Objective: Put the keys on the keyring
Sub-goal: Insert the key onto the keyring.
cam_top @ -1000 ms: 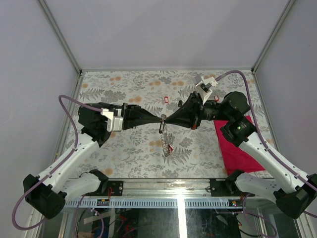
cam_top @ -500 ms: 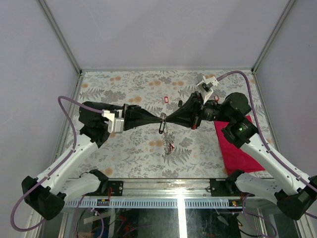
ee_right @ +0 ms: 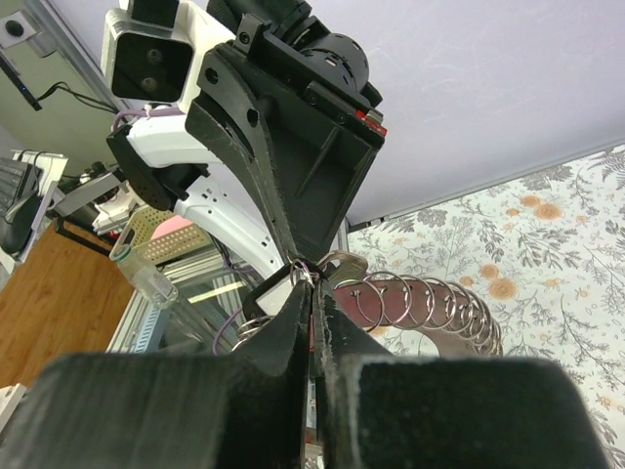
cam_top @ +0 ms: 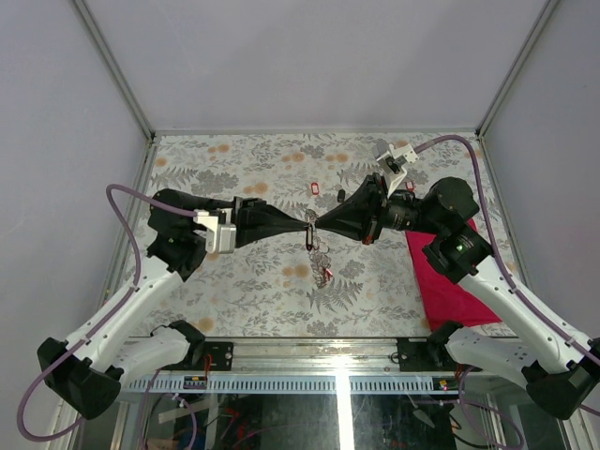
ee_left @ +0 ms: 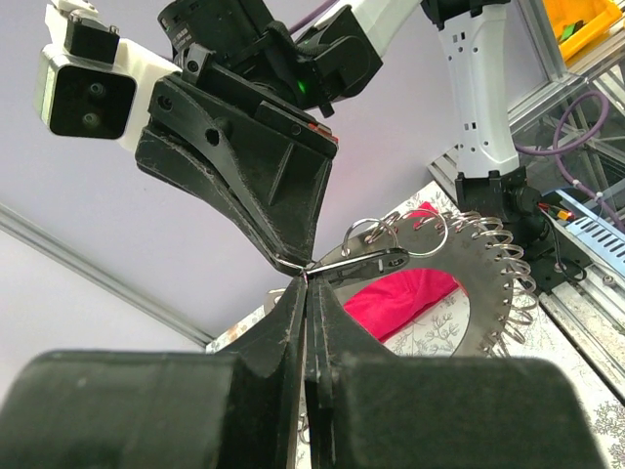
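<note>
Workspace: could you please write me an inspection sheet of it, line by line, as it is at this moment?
Surface: table with a flat floral cover.
Job's things: keyring hangs from the meeting fingertips, over the table; two red key tags lie loose further back.
Clutter: red cloth at the right side, under the right arm.
Grippers: left gripper and right gripper are both shut, tip to tip, on the keyring's top.
Cables: purple cables run along both arms, away from the keyring.
Surroundings: plain grey walls; part of the room outside also seen.
</note>
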Robot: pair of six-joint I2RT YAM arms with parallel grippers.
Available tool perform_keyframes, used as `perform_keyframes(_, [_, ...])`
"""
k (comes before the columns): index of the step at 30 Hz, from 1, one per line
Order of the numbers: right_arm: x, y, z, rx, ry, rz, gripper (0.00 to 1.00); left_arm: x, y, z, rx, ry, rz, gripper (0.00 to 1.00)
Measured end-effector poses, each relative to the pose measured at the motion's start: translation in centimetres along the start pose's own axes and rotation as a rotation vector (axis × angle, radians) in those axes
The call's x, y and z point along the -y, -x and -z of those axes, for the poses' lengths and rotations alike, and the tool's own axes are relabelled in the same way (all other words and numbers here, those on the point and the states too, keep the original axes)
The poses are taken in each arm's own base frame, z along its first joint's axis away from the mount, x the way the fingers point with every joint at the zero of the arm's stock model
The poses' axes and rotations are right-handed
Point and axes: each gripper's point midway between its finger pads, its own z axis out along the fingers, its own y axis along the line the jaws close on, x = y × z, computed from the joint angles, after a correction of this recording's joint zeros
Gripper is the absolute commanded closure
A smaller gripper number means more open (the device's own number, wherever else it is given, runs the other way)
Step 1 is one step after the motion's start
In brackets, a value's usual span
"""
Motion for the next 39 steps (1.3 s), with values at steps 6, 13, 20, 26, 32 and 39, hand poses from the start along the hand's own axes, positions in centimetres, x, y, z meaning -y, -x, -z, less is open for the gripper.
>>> perform_keyframes(6, [0.3, 0.1, 0.0, 0.008, -0.027, -0.01, 1.0, -0.1, -0.2, 0.0, -0.018, 0.005, -0.001, 1.0])
perform_keyframes(13, [0.6, 0.1, 0.1, 0.013, -0.048, -0.018, 1.0, -0.4, -0.5, 0.1, -0.045, 0.0, -0.01, 1.0])
perform_keyframes(20, [0.7, 0.1, 0.1, 0.013, -0.05, -0.021, 1.0, -0.4, -0.6, 0.1, -0.057, -0.009, -0.013, 1.0])
perform_keyframes(26, [0.6, 0.1, 0.1, 0.013, -0.051, -0.03, 1.0, -0.2, -0.7, -0.1, -0.055, -0.016, -0.017, 1.0])
perform_keyframes(32, [0.7, 0.3, 0.0, 0.023, -0.06, -0.049, 1.0, -0.4, -0.7, -0.1, -0.058, -0.011, -0.028, 1.0])
perform_keyframes(39, [1.6, 0.6, 0.0, 0.047, -0.11, -0.06, 1.0, -1.0, -1.1, -0.1, -0.075, 0.026, -0.042, 1.0])
